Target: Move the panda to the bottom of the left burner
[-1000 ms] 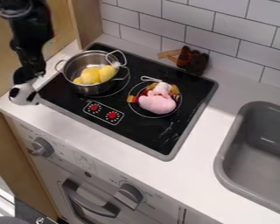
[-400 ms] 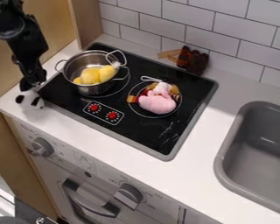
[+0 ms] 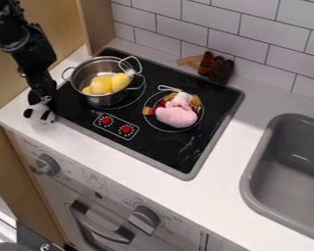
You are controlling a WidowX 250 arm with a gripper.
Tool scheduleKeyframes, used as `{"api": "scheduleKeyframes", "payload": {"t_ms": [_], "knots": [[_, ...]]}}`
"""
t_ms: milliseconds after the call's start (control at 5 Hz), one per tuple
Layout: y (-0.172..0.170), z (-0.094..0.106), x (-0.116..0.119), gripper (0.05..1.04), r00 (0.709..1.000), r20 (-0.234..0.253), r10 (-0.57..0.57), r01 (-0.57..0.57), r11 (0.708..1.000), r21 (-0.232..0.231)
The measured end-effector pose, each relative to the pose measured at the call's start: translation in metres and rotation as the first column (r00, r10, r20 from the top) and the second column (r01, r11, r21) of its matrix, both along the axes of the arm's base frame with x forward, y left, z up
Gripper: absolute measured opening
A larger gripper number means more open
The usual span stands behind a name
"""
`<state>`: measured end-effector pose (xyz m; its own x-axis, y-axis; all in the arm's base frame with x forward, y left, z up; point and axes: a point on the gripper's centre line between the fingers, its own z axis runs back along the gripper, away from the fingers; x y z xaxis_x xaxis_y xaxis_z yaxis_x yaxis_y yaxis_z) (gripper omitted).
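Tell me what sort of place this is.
Probably a toy kitchen: a black stovetop with two red knobs drawn on it, a grey sink set in the white counter, and a plush panda at the counter's left end.

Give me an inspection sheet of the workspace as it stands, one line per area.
Surface: white countertop with an inset black stovetop; pale marks near its front right.
Job's things: black-and-white plush panda at the stovetop's left front corner; left burner under the steel pot.
Clutter: two-handled steel pot holding yellow items; pink plush toy among colourful pieces at the right burner; dark brown object behind the stovetop.
Gripper: black two-finger gripper at the panda's top, apparently holding it.
Cables: nothing seen.
Surroundings: white tiled wall behind, grey sink right, wooden panel at back left.
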<state>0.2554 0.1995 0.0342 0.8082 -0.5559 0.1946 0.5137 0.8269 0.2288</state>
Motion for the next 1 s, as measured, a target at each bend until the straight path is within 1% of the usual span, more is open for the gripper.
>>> {"api": "scheduleKeyframes", "payload": {"t_ms": [200, 400, 600, 800, 1000], "knots": [[0.0, 0.0, -0.002, 0.332, 1.0, 0.001, -0.004, 0.004, 1.0, -0.013], [-0.003, -0.001, -0.002, 0.595, 1.0, -0.015, 0.008, -0.008, 1.0, -0.016], [-0.009, -0.003, -0.003, 0.908, 0.999, -0.044, 0.012, -0.014, 1.0, -0.027], [-0.013, 0.011, -0.001, 1.003, 0.999, -0.035, 0.022, -0.022, 1.0, -0.001], [-0.018, 0.01, -0.001, 0.999, 0.998, -0.049, 0.036, -0.036, 0.999, 0.002]]}}
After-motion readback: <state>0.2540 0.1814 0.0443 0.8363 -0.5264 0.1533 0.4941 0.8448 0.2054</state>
